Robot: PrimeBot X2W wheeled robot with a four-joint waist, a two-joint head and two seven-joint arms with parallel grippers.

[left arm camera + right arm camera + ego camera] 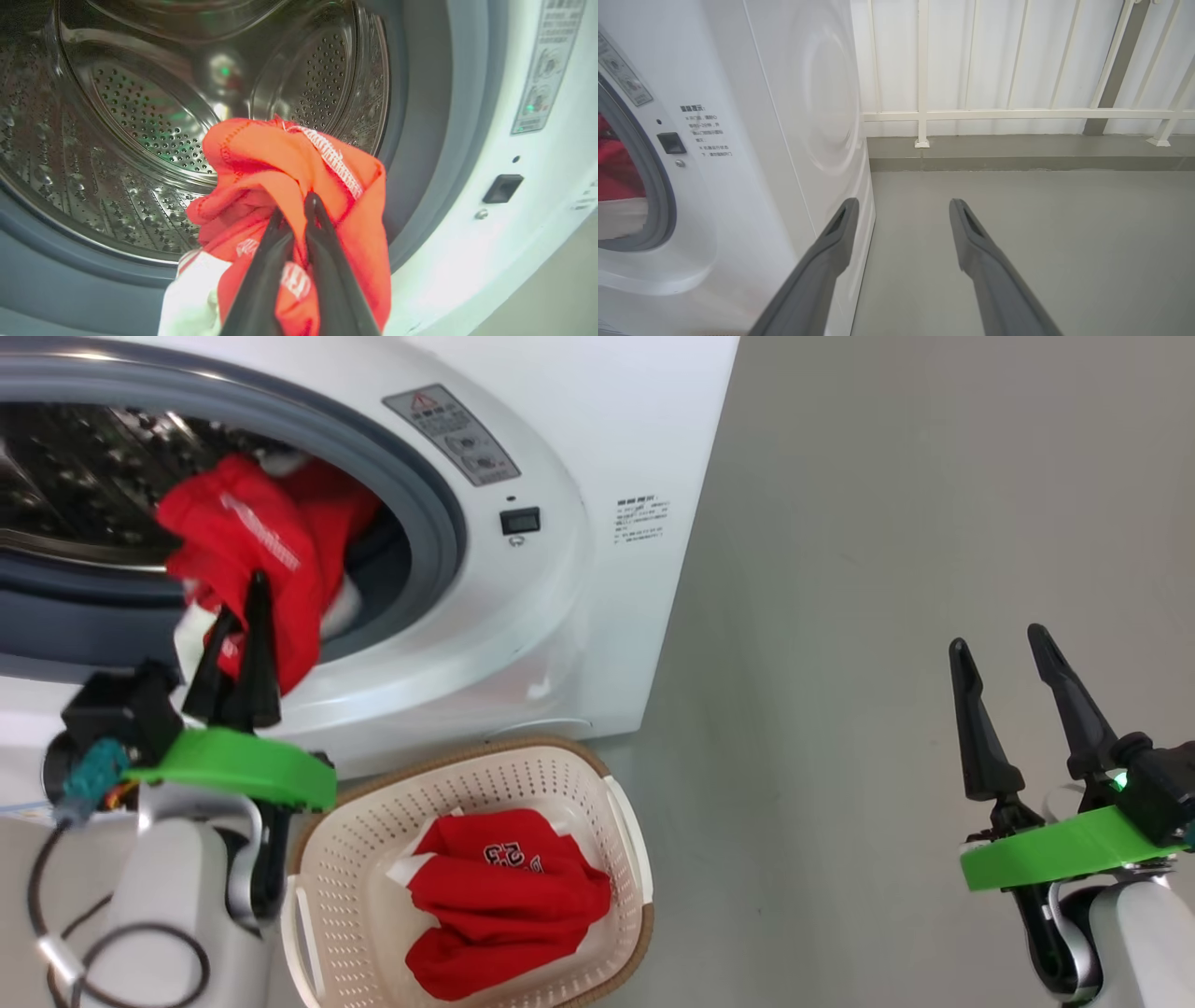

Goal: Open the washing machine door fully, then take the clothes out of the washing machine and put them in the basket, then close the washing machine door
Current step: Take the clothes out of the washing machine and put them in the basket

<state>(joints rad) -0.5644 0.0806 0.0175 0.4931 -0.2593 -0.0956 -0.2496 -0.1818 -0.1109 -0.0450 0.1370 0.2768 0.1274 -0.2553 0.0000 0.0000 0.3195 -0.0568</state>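
Grey floor (1087, 219) below white railing (1017, 113) (left jaws tight on the clothes (243, 532), right jaws apart).

— What do we have around us here?
— We see a plain grey floor (887, 523), smooth, with a few faint scuffs.
— And at its far edge?
— There we find a low grey kerb (1017, 156). A white railing (1017, 114) stands on it, with a white wall (971, 56) just behind it. We also see a slanted grey-brown beam (1115, 70) toward one side.
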